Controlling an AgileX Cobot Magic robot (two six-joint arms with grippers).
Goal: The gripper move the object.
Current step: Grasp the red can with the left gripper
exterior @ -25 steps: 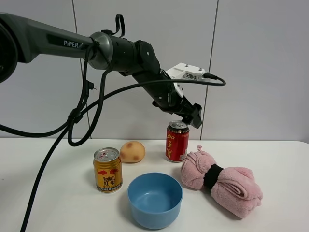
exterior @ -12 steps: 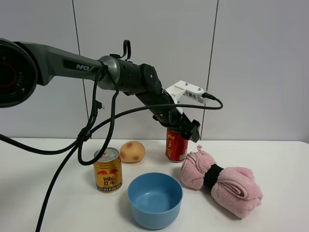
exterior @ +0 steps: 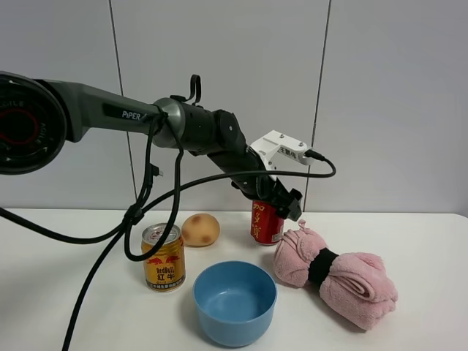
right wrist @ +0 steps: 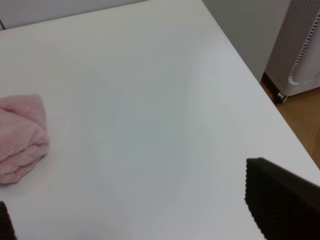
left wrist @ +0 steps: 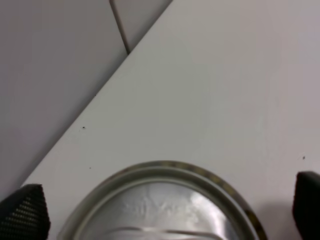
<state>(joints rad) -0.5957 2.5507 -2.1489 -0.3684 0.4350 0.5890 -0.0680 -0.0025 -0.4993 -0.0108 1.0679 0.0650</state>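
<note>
Left claw over top of red can, far-middle of table. Jaws open, fingers flanking it, apparently not touching. Right claw open.

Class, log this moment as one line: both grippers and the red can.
phase: pre-grasp | left gripper: open, straddling red can top | red can: upright on table | right gripper: open, empty

The red can with yellow characters stood upright on the worktop. The black left hand sat over its silver lid, jaws spread to either side, contact unclear.
</note>
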